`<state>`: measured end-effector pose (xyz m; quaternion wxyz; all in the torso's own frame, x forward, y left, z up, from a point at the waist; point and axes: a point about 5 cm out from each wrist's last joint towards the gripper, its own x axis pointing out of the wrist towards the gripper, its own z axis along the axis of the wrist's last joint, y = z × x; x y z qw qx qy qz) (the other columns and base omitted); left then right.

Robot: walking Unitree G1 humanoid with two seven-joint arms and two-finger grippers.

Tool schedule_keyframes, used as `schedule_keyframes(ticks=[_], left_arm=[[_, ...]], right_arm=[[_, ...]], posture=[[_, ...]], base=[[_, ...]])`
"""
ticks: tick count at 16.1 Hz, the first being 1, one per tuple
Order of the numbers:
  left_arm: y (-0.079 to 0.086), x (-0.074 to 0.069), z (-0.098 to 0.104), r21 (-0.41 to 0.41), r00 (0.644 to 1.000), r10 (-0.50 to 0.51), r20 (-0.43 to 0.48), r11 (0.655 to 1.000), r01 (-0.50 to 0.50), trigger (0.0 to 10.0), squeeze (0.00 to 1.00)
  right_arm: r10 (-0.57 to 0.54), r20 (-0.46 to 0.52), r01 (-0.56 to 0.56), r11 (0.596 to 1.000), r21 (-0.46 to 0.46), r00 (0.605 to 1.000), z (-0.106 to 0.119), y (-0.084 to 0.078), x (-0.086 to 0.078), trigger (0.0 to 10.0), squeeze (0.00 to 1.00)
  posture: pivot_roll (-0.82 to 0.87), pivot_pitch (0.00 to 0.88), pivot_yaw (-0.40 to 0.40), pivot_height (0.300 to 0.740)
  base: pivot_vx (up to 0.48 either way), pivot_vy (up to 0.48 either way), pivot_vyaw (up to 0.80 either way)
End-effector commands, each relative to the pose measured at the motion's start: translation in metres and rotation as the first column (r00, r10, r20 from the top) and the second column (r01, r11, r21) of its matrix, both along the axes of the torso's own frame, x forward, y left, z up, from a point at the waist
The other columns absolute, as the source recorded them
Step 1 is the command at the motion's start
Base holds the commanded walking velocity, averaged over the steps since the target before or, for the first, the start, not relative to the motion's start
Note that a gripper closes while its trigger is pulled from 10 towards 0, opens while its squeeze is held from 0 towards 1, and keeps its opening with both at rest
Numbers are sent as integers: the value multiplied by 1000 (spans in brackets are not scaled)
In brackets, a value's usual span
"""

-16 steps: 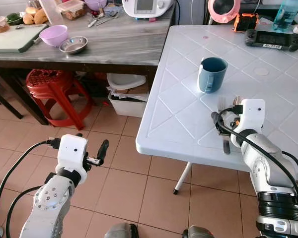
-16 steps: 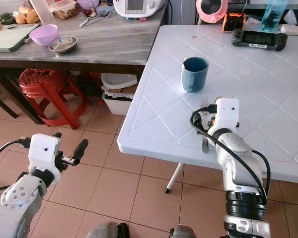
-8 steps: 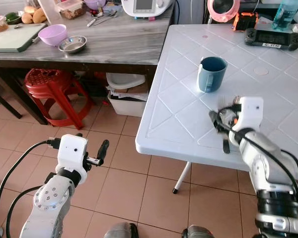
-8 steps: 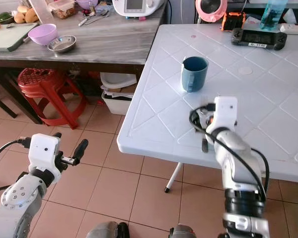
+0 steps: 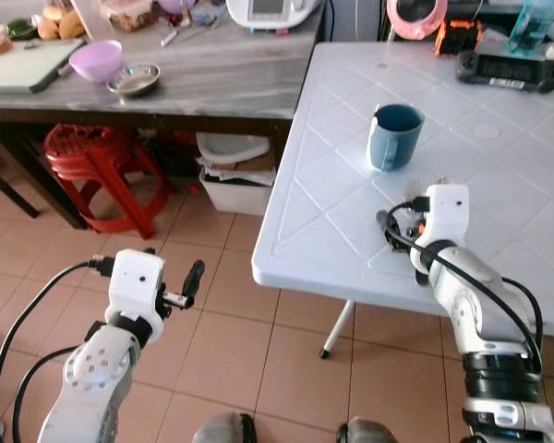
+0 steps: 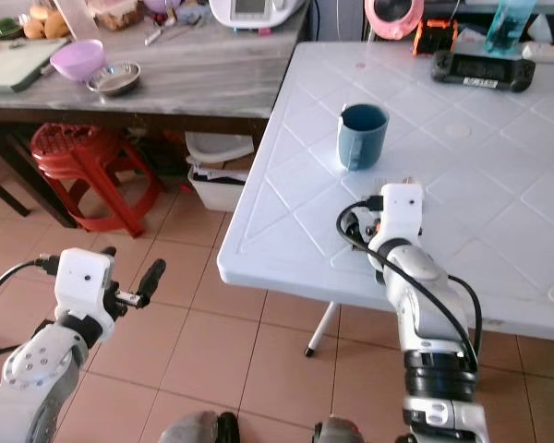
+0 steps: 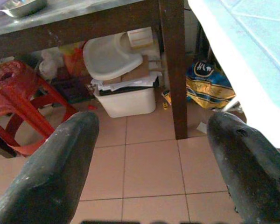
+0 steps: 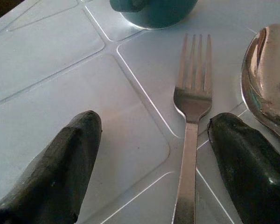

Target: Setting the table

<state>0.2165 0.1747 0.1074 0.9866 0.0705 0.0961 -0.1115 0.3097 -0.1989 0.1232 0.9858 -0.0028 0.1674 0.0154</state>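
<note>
The fork (image 8: 191,116) lies flat on the white table (image 5: 332,185), tines toward the blue mug (image 5: 393,137) at twelve o'clock, spoon (image 8: 268,84) just beside it. The right gripper (image 8: 154,172) straddles its handle, fingers spread, released. The left gripper (image 7: 149,172) hangs open over the floor.

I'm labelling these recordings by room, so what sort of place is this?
Most likely a home kitchen or dining corner: a white table with a blue mug and fork, beside a worktop holding bowls and an appliance, over tiled floor.
</note>
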Motion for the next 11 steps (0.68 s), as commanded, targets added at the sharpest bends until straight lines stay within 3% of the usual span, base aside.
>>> schedule_keyframes(ticks=[1, 3, 11], left_arm=[[0, -1, 2, 3, 1000, -5, 3, 1000, 5, 10000, 0], [0, -1, 2, -1, 1000, -2, 3, 1000, 2, 10000, 0], [-2, -1, 0, -8, 1000, -3, -3, 1000, 3, 10000, 0]], right_arm=[[0, -51, -1, 1000, -14, 999, -9, 1, 0, 0, 0], [-60, -94, 53, 995, -80, 994, -15, -13, -3, 0, 0], [-123, -190, 113, 992, -62, 974, -32, -31, -18, 0, 0]], posture=[[52, 84, 112, 740], [49, 83, 107, 740], [43, 81, 105, 740]], base=[[0, 0, 0], [0, 0, 0], [0, 0, 0]])
